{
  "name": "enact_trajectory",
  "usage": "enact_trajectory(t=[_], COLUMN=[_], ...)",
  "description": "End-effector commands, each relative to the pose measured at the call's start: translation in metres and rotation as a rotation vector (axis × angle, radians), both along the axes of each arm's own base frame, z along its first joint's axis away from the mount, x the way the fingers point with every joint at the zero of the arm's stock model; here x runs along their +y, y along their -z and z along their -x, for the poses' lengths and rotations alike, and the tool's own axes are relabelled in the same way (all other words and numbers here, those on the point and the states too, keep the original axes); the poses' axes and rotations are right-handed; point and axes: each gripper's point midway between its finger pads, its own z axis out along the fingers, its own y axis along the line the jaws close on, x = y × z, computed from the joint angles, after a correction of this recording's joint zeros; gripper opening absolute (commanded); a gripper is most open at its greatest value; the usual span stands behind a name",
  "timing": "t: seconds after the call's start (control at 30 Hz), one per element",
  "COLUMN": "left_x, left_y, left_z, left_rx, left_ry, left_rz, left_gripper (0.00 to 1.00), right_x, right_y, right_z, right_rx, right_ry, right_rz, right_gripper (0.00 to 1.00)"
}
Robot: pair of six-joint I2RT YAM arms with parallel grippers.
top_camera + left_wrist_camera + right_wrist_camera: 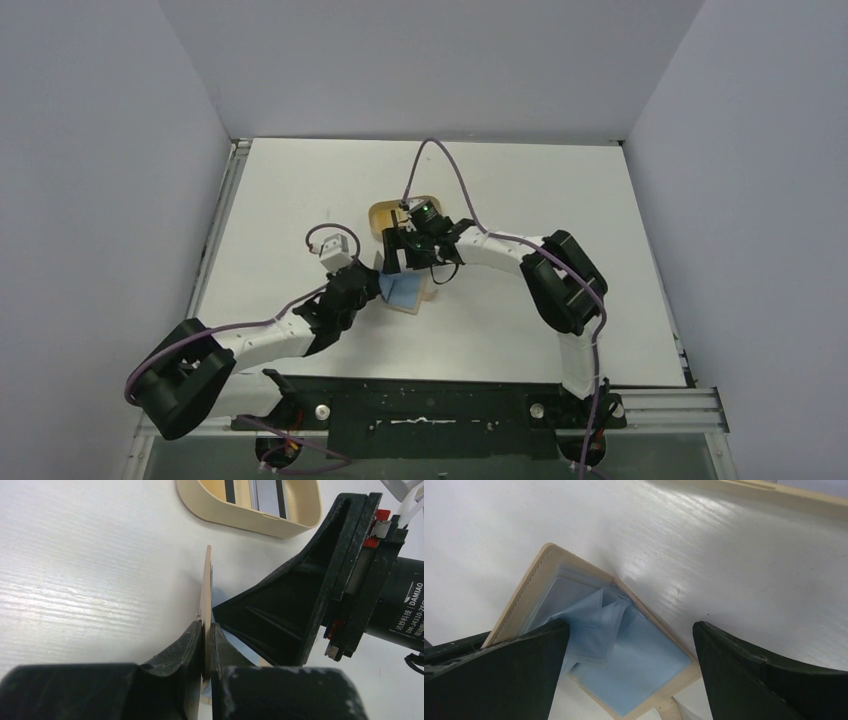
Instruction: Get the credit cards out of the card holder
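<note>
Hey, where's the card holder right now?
In the top view the card holder sits open mid-table, just nearer than the tan tray, its left edge pinched by the left gripper, under the open right gripper.

Your white table (560, 190) stands enclosed by a back wall (430, 60), left wall (90, 200) and right wall (770, 200), all plain pale grey. A metal rail (222, 220) runs along its left edge; lighting is even, with mild sheen on the tabletop.

Bright, even overhead light. Glare streaks the white desk (684, 545) just beyond the right claw (630, 627) — soft shadow beneath it; close-up black parts blur slightly.
</note>
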Motion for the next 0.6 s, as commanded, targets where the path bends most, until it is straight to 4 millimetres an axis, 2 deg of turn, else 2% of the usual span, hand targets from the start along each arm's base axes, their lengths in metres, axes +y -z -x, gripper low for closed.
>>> enact_trajectory(t=[0.0, 0.37, 0.57], left_x=[-0.001, 0.006, 0.01], left_y=[-0.046, -0.046, -0.039], left_z=[-0.015, -0.011, -0.008], left_rx=[-0.139, -0.139, -0.124], left_ry=[-0.06, -0.083, -0.1], left_rz=[0.111, 0.13, 0.137], left_gripper=[0.0, 0.0, 0.0], right_x=[-0.013, -0.024, -0.042], right_y=[0.02, 0.025, 0.024], right_z=[0.026, 0.04, 0.047], right_rx=[0.008, -0.013, -0.021], right_ry=[-0.078, -0.128, -0.141], right_rz=[0.144, 0.232, 0.287], right_gripper=[1.0, 1.0, 1.0])
